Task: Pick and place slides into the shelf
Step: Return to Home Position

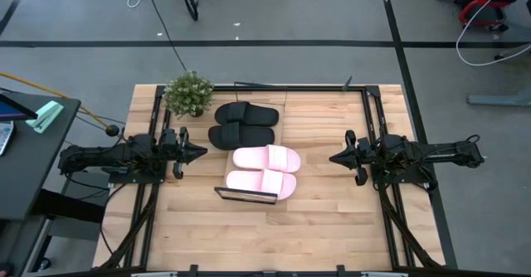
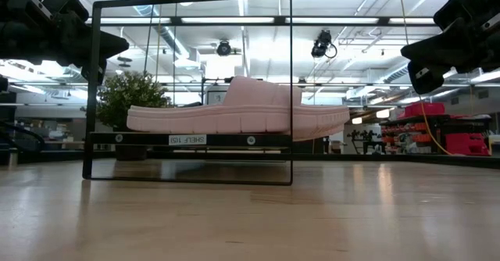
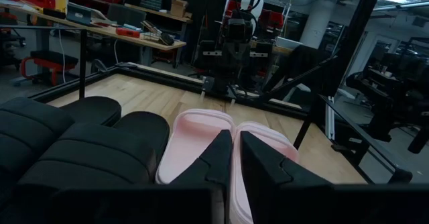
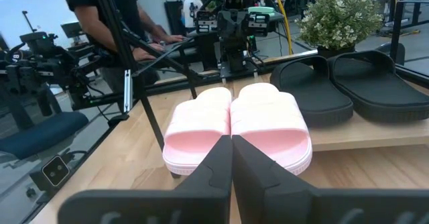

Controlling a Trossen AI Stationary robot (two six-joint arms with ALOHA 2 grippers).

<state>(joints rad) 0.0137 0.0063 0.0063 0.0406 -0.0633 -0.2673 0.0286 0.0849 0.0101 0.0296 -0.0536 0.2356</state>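
Observation:
Two pale pink slides [image 1: 264, 170] lie side by side on the near part of the light-wood shelf [image 1: 282, 115], and two black slides [image 1: 243, 124] lie side by side on its far part. All rest flat on their soles; the pink pair [image 4: 238, 127] and black pair [image 4: 348, 83] also show in the right wrist view. The left gripper [image 1: 199, 152] hovers left of the shelf, shut and holding nothing. The right gripper [image 1: 334, 157] hovers right of the shelf, likewise shut and holding nothing. In the low view one pink slide [image 2: 238, 111] sits on the shelf inside its black wire frame end [image 2: 187, 85].
A small potted plant [image 1: 188, 93] stands at the table's far left, beside the black slides. Black rails [image 1: 369, 119] run along the table's sides. Bare wood [image 1: 249, 235] lies near the front edge. A person [image 4: 100, 9] stands beyond the table in the right wrist view.

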